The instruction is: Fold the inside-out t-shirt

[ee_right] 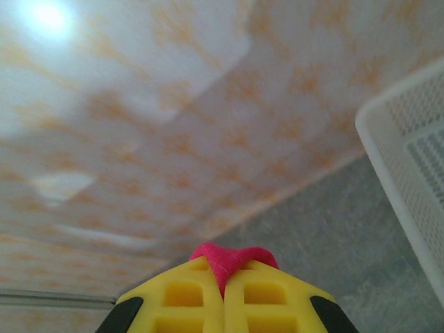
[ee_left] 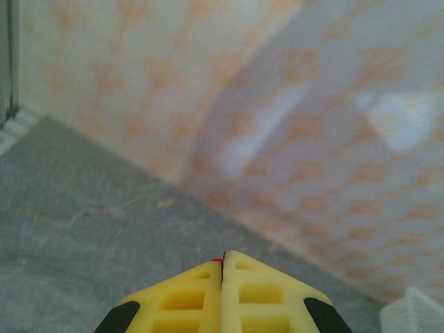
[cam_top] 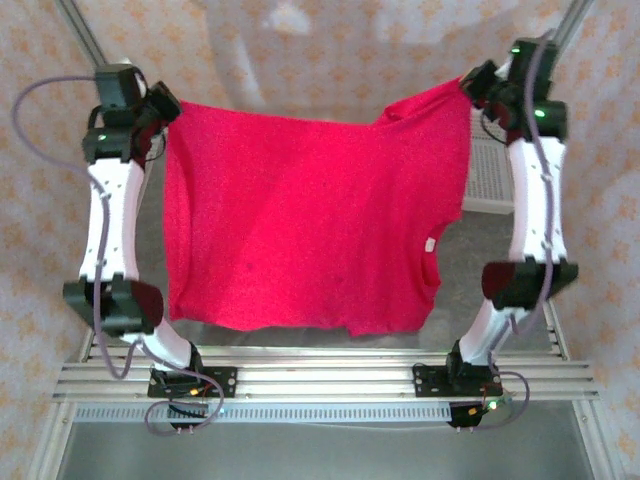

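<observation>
Grey table [ee_left: 69, 229], patterned backdrop. Arms raised; left gripper [cam_top: 160, 105] at 10 o'clock, right gripper [cam_top: 470, 85] at 2, each pinching a shirt [cam_top: 300, 220] corner. Cloth hides mid-table.

1. I'm looking at a robotics lab cell: an aluminium rail frame [cam_top: 320, 380] at 6 o'clock.
2. A patterned curtain [cam_top: 200, 50] screens the grey surface [ee_left: 69, 229] from 9 through 3 o'clock.
3. A white perforated basket [cam_top: 490, 170] sits at 3 o'clock.
</observation>
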Available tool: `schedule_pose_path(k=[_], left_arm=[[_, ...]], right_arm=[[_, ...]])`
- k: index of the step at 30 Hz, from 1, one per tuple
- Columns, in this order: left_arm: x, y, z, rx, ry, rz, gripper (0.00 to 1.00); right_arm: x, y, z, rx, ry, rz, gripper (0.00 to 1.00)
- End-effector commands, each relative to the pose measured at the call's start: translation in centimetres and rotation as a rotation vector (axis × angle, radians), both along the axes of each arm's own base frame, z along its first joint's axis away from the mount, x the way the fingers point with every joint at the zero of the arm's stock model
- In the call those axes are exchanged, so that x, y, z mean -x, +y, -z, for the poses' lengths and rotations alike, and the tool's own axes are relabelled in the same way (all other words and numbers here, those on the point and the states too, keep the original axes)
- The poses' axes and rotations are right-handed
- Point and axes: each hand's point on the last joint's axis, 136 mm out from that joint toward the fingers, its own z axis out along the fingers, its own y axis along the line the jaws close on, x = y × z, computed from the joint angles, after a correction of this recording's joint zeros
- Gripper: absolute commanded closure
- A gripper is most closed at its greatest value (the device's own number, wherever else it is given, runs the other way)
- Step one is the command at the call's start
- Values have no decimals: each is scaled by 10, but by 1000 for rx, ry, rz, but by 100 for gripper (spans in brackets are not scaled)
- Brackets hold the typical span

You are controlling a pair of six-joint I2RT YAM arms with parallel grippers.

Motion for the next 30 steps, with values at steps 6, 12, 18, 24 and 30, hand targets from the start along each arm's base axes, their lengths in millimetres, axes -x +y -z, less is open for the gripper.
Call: schedule_pose_path(k=[6, 12, 18, 24, 30], left_arm=[[-93, 11, 59, -56, 105, 1, 57], [-82, -6, 72, -138, 218, 22, 26], [0, -81, 121, 11, 225, 155, 29], [79, -118, 227, 207, 324, 196, 31], [110, -109, 304, 137, 530, 175, 30]], right_arm=[[-110, 30, 80, -33, 58, -11, 78], [-102, 54, 114, -22, 159, -60, 39], [-39, 96, 168, 69, 384, -162, 41], [53, 117, 261, 66, 557, -219, 42], [107, 110, 348, 15, 698, -192, 43]])
